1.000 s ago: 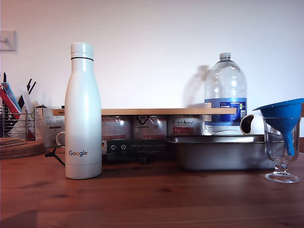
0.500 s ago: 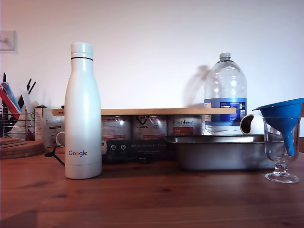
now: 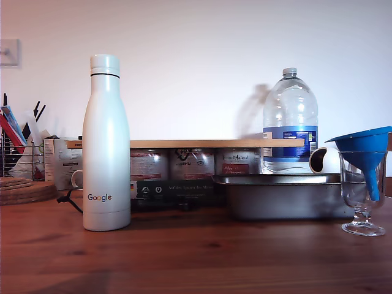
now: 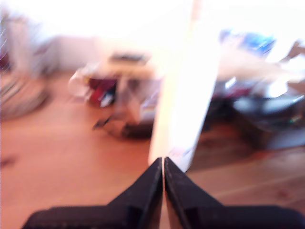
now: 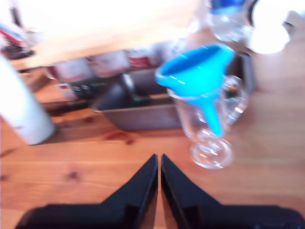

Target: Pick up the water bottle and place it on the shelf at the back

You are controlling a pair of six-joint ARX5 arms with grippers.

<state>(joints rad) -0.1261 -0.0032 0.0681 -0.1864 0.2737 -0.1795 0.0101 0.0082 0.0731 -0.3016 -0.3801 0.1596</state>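
So both grippers are pinched closed with nothing in them. My first gripper [image 4: 163,164] has its jaws meeting at the tips, and the bottle [image 4: 183,95] stands right ahead of them, a tall white blur rising straight up from the table [image 4: 71,157]. My second gripper [image 5: 158,162] is closed too, also empty, and it's looking at the glass [image 5: 209,129] with the blue funnel [image 5: 198,71] in it; from there the bottle [image 5: 24,109] is way off to one side, with only its lower part in frame.

In the exterior view neither arm shows up. The bottle [image 3: 106,144] stands upright on the table [image 3: 196,257] toward that view's left, long axis vertical, nothing touching it. Off to its right is the tray [image 3: 285,196], and behind the bottle is the shelf [image 3: 214,143], a plank lying flat across some cans [image 3: 177,165], with the jug [image 3: 290,122] at its right end as that view shows it.

My take: the first gripper is the obvious one for this, since the bottle's dead ahead of it. It needs to open wide first, then take the body from the side. After that it's lift up and over to the back.
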